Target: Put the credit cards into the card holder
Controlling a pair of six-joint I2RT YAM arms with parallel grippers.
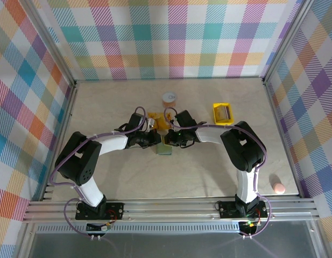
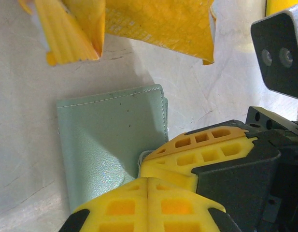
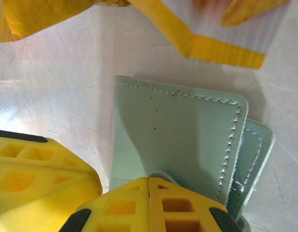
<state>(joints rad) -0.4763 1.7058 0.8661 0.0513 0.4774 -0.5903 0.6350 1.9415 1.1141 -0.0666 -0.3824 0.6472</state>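
Note:
The card holder [image 1: 166, 150] is a sage-green wallet lying folded on the table between the two arms. In the right wrist view my right gripper [image 3: 149, 180] is shut on the near edge of the card holder's [image 3: 177, 130] top flap, and a pale sliver of that edge shows at the fingertips. My left gripper [image 2: 148, 180] is shut, its tips over the middle of the card holder with nothing visible between them. The right gripper [image 2: 145, 158] pinches the card holder near its middle. The credit cards are hidden.
A crinkly orange-yellow snack packet [image 1: 156, 119] lies just behind the wallet. A yellow square tray [image 1: 215, 115] with something grey inside stands at the back right. An orange cup [image 1: 169, 98] with a pale lid is behind, and a pink object [image 1: 278, 188] lies at the right front.

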